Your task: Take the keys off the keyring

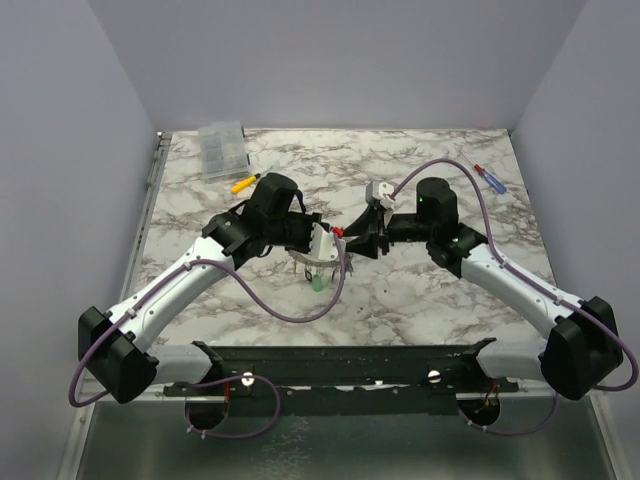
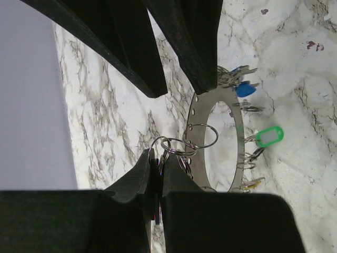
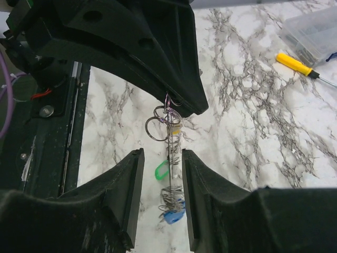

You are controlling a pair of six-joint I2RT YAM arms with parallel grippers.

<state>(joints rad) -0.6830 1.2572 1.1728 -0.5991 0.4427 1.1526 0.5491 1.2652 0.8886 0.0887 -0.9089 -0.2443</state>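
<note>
Grey metal keyring (image 2: pixel 192 113) is hanging edge-on above the marble table (image 1: pixel 430 300). It's dangling from the left gripper (image 2: pixel 156 161), which is pinching tight on what looks like one of the keys (image 2: pixel 245 88) at the rim, I'm guessing so the ring is hanging free. The right gripper (image 3: pixel 162 153) is sitting with jaws apart, just short of the ring and gripping nothing. It's probably lining up to grab it so the pinched key can be worked off.
</note>
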